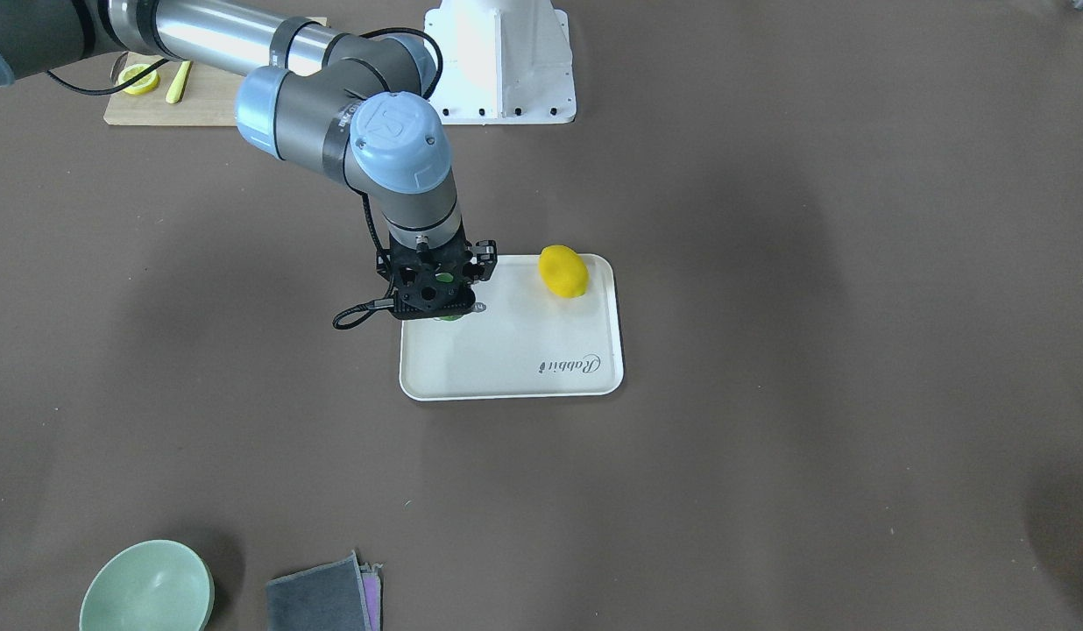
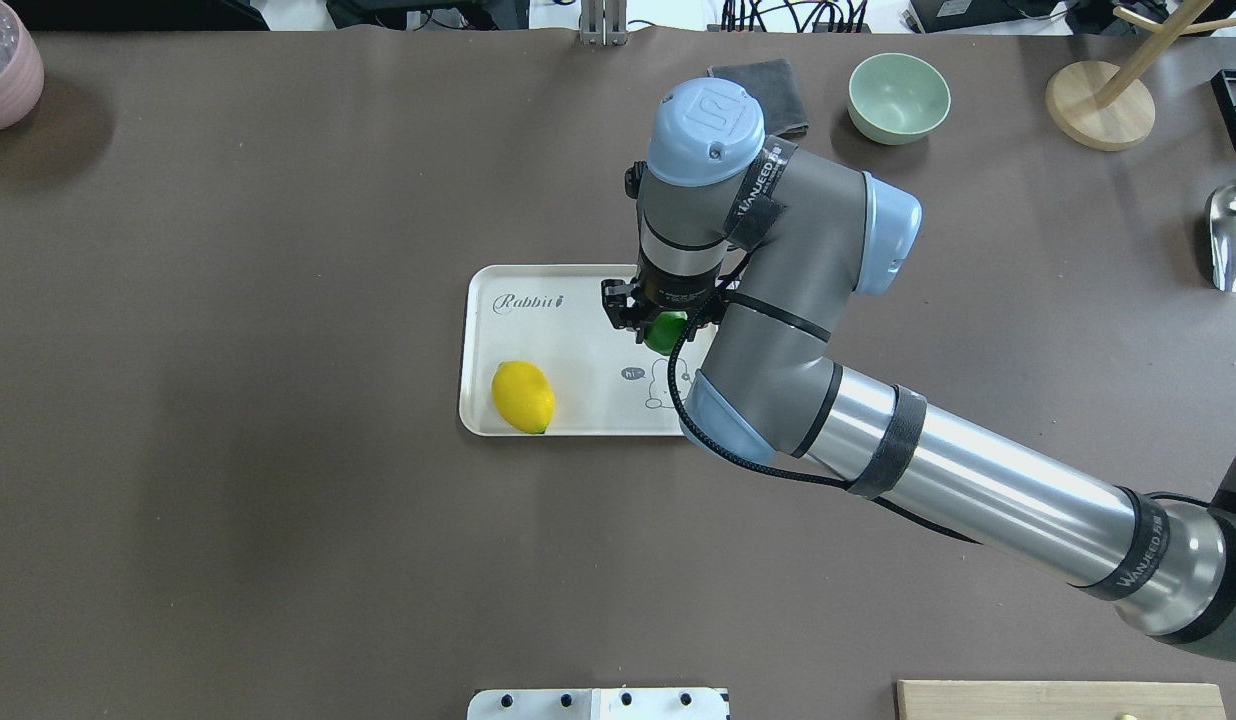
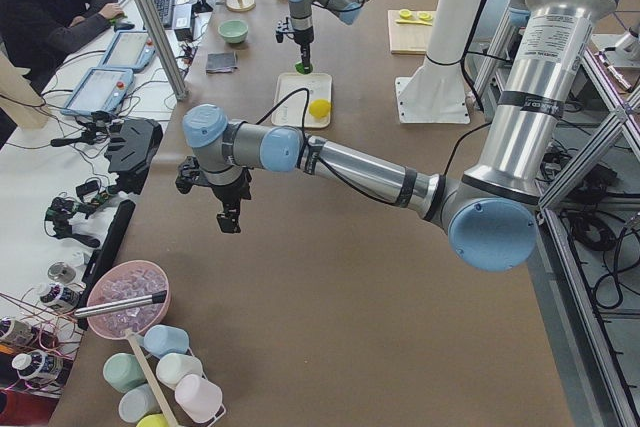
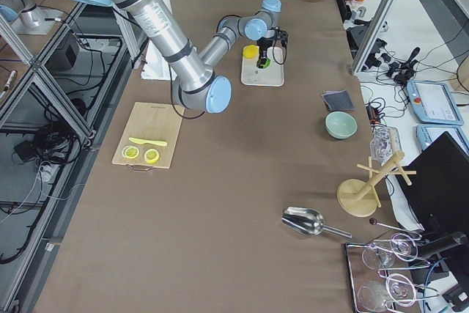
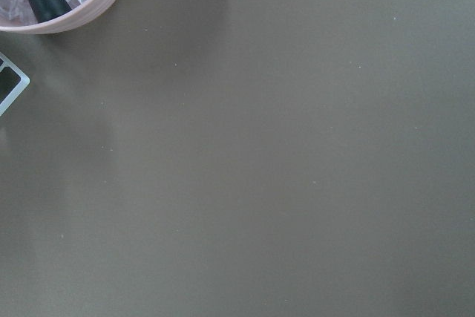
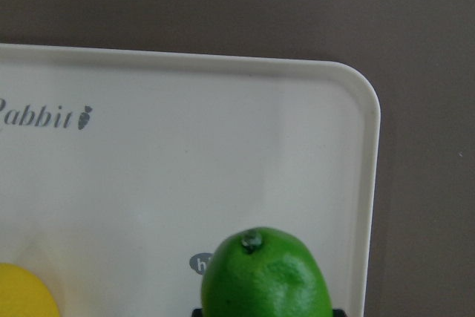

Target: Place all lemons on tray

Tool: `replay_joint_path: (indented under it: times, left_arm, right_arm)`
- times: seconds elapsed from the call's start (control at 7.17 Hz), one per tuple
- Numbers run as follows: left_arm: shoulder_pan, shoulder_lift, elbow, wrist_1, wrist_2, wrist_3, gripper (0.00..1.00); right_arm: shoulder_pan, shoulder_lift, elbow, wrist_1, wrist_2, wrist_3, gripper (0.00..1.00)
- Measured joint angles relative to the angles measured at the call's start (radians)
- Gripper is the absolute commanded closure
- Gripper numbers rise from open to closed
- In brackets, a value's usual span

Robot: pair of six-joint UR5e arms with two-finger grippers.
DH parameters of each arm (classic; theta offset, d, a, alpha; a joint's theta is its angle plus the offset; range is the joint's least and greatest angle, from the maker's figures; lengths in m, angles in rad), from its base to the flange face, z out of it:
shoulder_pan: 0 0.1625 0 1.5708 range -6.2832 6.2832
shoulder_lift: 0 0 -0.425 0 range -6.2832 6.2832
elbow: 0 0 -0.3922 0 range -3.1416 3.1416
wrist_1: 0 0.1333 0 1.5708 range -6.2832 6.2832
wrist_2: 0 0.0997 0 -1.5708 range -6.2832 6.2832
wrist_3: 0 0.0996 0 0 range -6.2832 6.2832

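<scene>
Nearest, green bowl (image 1: 147, 585) and grey cloth (image 1: 318, 600) at the operators' edge of the worktop (image 1: 769, 438); tray (image 1: 506, 350) mid-worktop, yellow lemon (image 1: 563, 271) on it. Overhead — right gripper (image 2: 662, 318) points down over the tray, fingers closed on the green lemon (image 2: 668, 335). Left side view: left gripper (image 3: 231, 219) hangs above the worktop's left end — fingers' opening cannot be told. Right wrist: green lemon over the tray beside its rim.
</scene>
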Motion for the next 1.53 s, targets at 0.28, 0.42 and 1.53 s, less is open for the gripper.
replay_joint_path:
  times: [0.28,0.42,1.53]
  left_arm:
    - [0.007,0.000,0.001,0.000,0.001,0.000,0.02]
    - [0.008,0.000,0.001,0.000,0.001,0.000,0.02]
    - [0.013,-0.007,-0.001,0.002,0.002,-0.006,0.02]
  right_arm:
    - [-0.016,0.010,-0.041,0.069,-0.001,0.039,0.01]
    - [-0.018,0.011,-0.047,0.083,-0.006,0.043,0.00]
    - [0.060,-0.022,0.027,0.028,-0.004,0.017,0.00]
